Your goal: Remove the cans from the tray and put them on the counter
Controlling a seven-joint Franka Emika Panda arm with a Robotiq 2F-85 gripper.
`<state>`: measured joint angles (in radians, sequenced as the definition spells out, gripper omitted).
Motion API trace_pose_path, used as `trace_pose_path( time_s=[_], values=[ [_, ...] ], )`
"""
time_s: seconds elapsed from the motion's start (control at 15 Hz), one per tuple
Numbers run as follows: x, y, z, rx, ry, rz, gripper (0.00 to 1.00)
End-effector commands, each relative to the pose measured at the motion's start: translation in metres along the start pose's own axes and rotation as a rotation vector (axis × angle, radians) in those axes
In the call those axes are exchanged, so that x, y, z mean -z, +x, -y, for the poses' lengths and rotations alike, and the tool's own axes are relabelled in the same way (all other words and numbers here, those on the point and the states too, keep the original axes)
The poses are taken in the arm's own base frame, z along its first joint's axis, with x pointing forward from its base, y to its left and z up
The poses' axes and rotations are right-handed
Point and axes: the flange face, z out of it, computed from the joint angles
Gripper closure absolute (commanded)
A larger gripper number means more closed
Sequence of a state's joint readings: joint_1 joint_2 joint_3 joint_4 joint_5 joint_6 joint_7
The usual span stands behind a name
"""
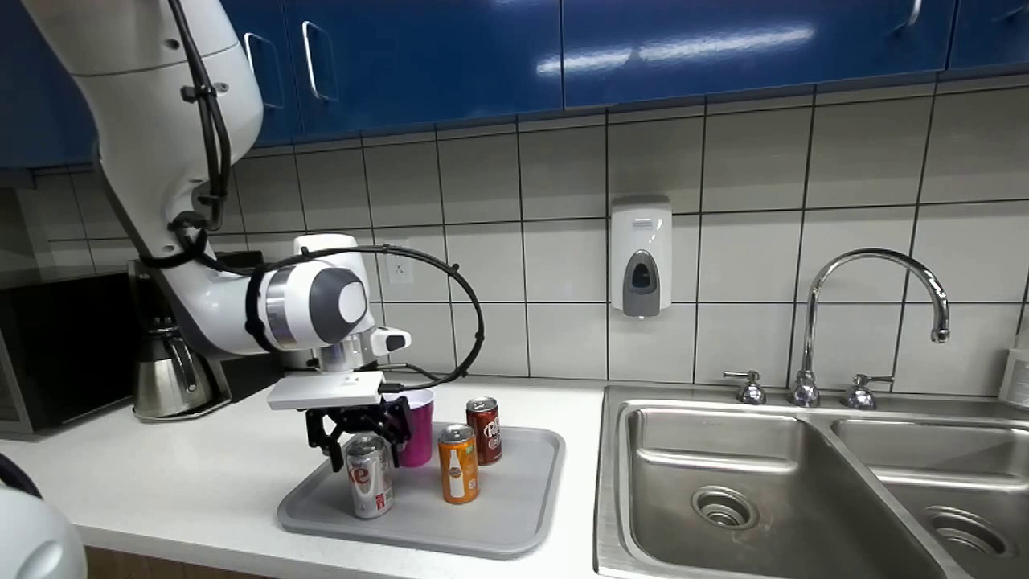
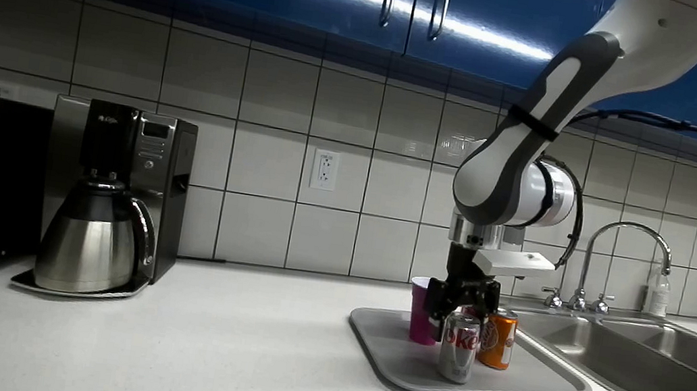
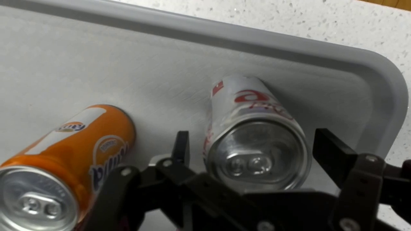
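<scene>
The silver-and-red can (image 1: 371,482) stands upright on the grey tray (image 1: 506,527) near its front left corner; it also shows in an exterior view (image 2: 457,359) and the wrist view (image 3: 247,99). My gripper (image 1: 367,462) is open around its top. In the wrist view the fingers (image 3: 253,144) stand either side of the can with visible gaps. The orange can (image 1: 458,468) stands to its right in the exterior views, to its left in the wrist view (image 3: 80,138). The dark red-brown can (image 1: 486,434) stands behind the orange one. The white counter (image 2: 163,347) surrounds the tray.
A pink-magenta cup (image 1: 418,434) stands on the tray behind the gripper. A coffee maker (image 2: 115,204) with a steel carafe stands on the counter at left. A stainless sink (image 1: 715,450) with a faucet (image 1: 812,322) lies to the right. Blue cabinets (image 1: 434,56) hang above.
</scene>
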<state>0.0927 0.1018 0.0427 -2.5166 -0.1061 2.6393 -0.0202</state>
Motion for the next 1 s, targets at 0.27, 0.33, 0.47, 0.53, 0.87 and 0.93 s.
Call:
trace_pose_path(
  time_s=[0.27,0.33,0.47,0.53,0.87,0.93],
  values=[
    [0.006,-0.004,-0.004,-0.004,-0.016,0.013,0.55],
    [0.006,-0.004,-0.003,-0.003,-0.015,0.013,0.62],
    [0.007,-0.004,-0.002,-0.004,-0.016,0.015,0.62],
    [0.009,-0.003,-0.001,-0.003,-0.019,0.016,0.62],
    [0.02,0.005,0.008,0.004,-0.011,0.008,0.62],
    [0.023,0.007,0.012,0.007,-0.01,0.005,0.62]
  ],
)
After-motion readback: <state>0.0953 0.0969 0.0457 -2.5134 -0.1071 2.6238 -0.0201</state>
